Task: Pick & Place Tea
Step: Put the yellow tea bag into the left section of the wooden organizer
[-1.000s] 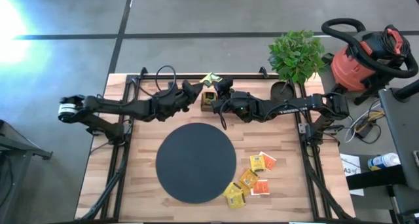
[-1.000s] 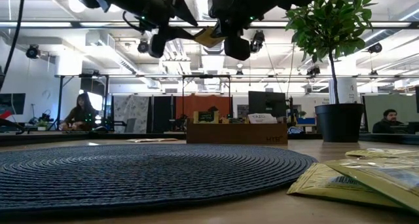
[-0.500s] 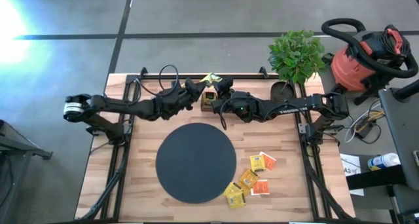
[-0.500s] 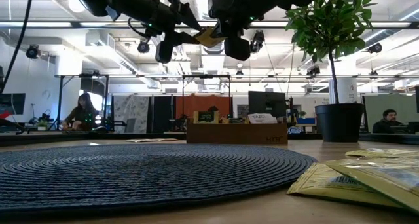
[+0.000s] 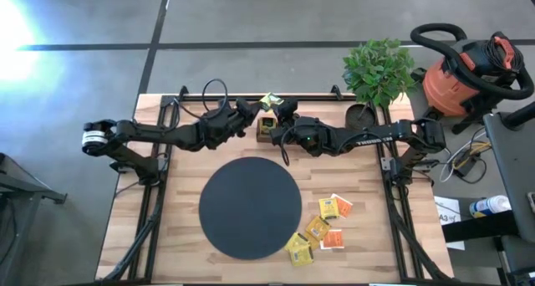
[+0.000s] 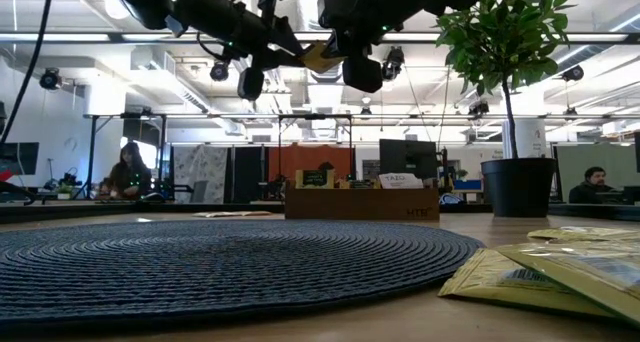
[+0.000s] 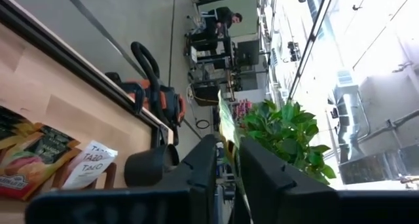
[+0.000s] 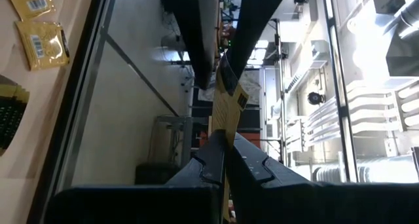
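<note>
Holding one yellow tea sachet (image 5: 269,100) aloft above the wooden tray (image 5: 266,129) at the table's far edge, pinched in the right gripper (image 5: 278,112), fingers pressed together on it. Meeting it from the other side with the left gripper (image 5: 254,110), fingers (image 7: 203,165) closing around the sachet's edge, apparently for a handover. Not resolving whether the left is gripping yet. Leaving other sachets (image 5: 322,227) lying beside the black disc (image 5: 250,207); tray contents mostly hidden under the arms.
</note>
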### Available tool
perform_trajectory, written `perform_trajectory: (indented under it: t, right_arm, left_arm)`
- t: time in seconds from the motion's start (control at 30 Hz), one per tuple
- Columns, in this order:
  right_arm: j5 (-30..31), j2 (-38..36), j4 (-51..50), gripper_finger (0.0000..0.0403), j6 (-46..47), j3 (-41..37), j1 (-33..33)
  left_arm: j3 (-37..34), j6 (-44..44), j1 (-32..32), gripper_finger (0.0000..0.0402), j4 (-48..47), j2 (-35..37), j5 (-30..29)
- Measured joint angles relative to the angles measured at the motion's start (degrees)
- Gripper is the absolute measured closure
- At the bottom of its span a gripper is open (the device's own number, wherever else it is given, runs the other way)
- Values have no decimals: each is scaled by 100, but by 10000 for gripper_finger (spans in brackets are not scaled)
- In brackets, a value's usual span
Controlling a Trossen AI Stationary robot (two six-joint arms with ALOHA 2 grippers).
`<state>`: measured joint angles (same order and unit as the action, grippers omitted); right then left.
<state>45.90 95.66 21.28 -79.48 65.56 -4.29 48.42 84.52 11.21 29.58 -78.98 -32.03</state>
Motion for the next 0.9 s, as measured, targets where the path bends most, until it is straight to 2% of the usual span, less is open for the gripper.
perform_trajectory:
  t: [0.17, 0.43, 0.67, 0.9]
  right_arm:
    - [-226, 2, -2, 394, 0, 0, 0]
    - [-254, 2, -2, 394, 24, 0, 0]
    - [-187, 9, 9, 394, 1131, 0, 0]
    - [-92, 9, -33, 375, 1548, 0, 31]
  left_arm:
    - [0, -144, 29, 354, 83, 0, 108]
    - [4, -351, 47, 398, 151, 0, 234]
    - [4, -598, 170, 400, 151, 0, 323]
    - [4, -939, 373, 401, 146, 26, 249]
